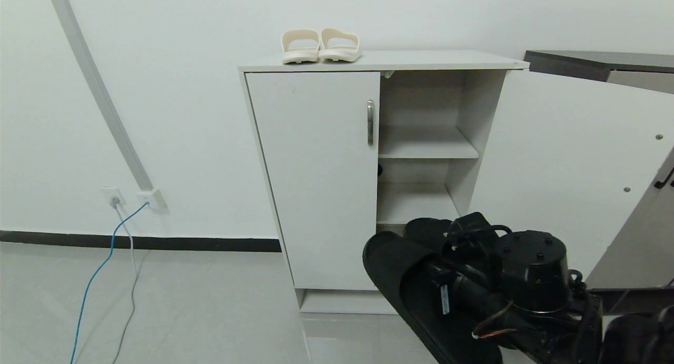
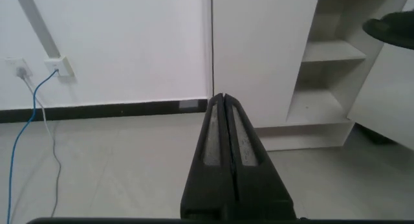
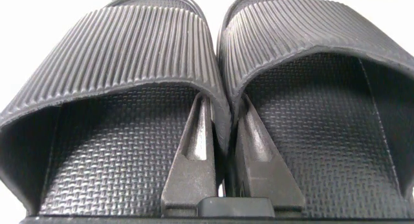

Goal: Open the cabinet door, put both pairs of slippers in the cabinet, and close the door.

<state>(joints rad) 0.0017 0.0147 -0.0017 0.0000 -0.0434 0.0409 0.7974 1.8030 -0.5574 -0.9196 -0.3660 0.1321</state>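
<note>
Lower right, right gripper (image 3: 224,114) pinches both black ribbed rubber slippers (image 1: 392,266); next, they need sliding onto the white cabinet's (image 1: 316,185) shelf (image 1: 413,203).

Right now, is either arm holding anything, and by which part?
The right gripper holds the black slippers, jaws pinching their touching inner sides under the straps. The left gripper is shut on nothing.

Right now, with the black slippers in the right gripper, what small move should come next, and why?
Probably ease the black slippers forward onto the lower shelf. The right gripper is shut on both, the cabinet's right door stands open, and the pair hangs in front of the opening.
</note>
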